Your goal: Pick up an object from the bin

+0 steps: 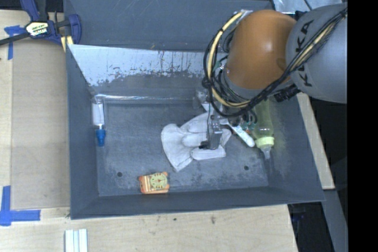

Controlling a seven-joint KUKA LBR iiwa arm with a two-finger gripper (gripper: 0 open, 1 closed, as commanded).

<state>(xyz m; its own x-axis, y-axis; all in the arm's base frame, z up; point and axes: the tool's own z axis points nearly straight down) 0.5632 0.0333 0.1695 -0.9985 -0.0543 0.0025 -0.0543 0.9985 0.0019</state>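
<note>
Grey metal walls of the bin (80, 144) slope down to a scuffed floor, where a crumpled white cloth (175, 144) lies near the middle with the arm's gripper (211, 143) lowered onto its right side. The fingers sit among the folds, and I cannot tell whether they are wide or narrow. A yellow-green plastic bottle (264, 127) lies just right of the gripper (partly under the arm), a small orange box (154, 183) at the near wall, and a white tube with a blue cap (98, 122) far left.

Bright light; pale glare on the bin (136, 59).
</note>
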